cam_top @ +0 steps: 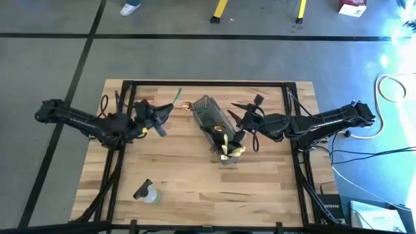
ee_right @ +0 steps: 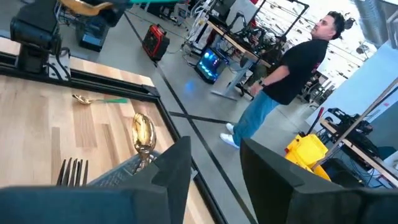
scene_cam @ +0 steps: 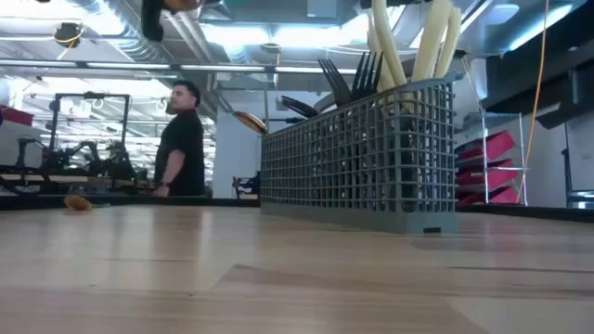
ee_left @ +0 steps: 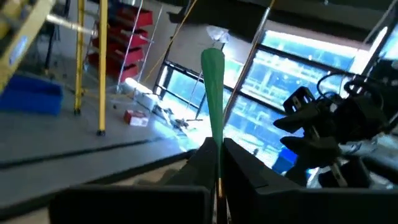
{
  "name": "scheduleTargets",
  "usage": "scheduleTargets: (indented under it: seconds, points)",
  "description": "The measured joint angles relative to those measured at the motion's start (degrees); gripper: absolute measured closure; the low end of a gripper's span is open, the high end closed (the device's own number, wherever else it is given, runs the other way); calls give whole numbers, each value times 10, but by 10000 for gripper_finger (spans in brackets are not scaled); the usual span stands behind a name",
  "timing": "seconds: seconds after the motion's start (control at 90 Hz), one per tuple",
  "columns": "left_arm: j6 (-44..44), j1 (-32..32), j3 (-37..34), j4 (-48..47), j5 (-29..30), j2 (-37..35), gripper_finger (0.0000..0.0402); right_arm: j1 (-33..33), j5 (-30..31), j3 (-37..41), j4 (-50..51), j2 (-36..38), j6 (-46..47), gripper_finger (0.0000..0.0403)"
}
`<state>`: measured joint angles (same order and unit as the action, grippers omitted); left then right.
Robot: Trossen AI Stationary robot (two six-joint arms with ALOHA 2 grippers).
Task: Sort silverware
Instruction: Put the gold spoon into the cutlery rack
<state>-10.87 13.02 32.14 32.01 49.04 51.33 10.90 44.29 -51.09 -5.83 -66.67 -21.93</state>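
Note:
A grey mesh basket stands mid-table, also in the low view. In it stand pale tan utensils and black forks, and a gold spoon sticks out of its far end. Left of the basket, above the table, my left gripper is shut on a green-handled utensil. Another gold spoon with a green handle lies flat on the table near the far left corner. Just right of the basket, my right gripper is open and holds nothing. My left gripper pinches the green-handled utensil between its two fingers at the lower end of the green handle. The handle runs on forward beyond the fingertips, in line with the fingers. The utensil is lifted clear of the table, and its other end, a gold spoon bowl, sticks out behind the fingers.
A small clear bottle lies near the table's front left. A black frame runs round the tabletop. A person stands in the room beyond the far left of the table. Bare wood lies in front of the basket.

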Motion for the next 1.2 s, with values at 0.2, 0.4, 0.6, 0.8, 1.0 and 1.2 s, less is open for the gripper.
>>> scheduleTargets:
  seconds: [0.2,0.4,0.6,0.8,1.0,1.2]
  points:
    - [114,0,61,-10,0,59,399,0,-26,0,-5,0,24,281]
    - [197,-9,115,-69,5,124,399,-16,-161,0,-19,14,118,281]
    - [280,-27,183,-129,-3,184,399,-80,-341,1,14,36,209,281]
    - [412,-34,262,-194,-4,236,399,-154,-499,-13,53,38,265,281]
    - [605,-42,304,-216,5,275,399,-196,-396,-130,291,31,214,281]
    - [760,-66,320,-217,8,308,399,-221,-424,-184,340,29,195,281]
